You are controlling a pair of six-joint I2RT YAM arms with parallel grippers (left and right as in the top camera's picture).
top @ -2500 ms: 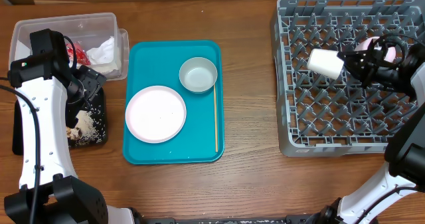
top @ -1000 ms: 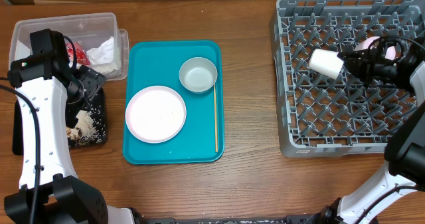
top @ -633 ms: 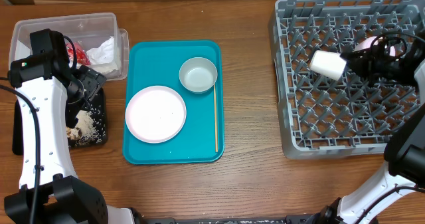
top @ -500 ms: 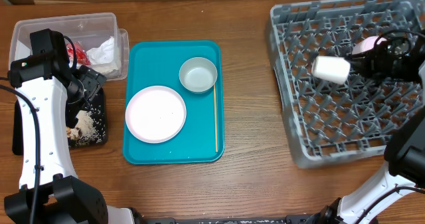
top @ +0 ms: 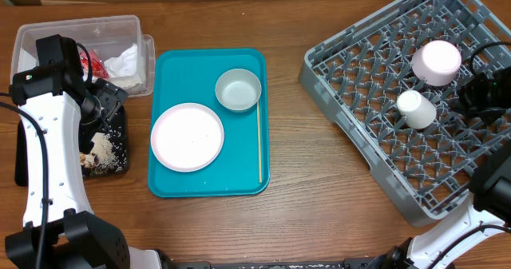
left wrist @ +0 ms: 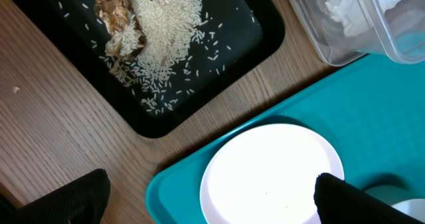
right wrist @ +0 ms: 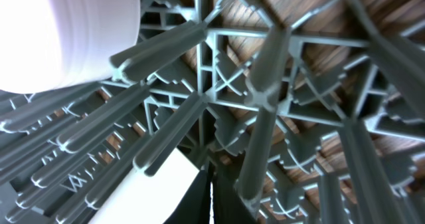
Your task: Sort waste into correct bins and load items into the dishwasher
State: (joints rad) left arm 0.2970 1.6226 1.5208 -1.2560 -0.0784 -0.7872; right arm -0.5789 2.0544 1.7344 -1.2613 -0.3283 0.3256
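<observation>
We note the dish rack [top: 375, 85] now slewed diagonal at right of frame; the cup [top: 416, 109] rests freed among its pegs. Right jaws together, empty; left jaws wide apart, idle.

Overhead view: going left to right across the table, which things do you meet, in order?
clear tub → white plate → small bowl → grey dish rack

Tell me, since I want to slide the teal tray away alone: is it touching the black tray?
Apart. The left wrist view shows a strip of bare wooden table running between the black tray and the teal tray.
</observation>
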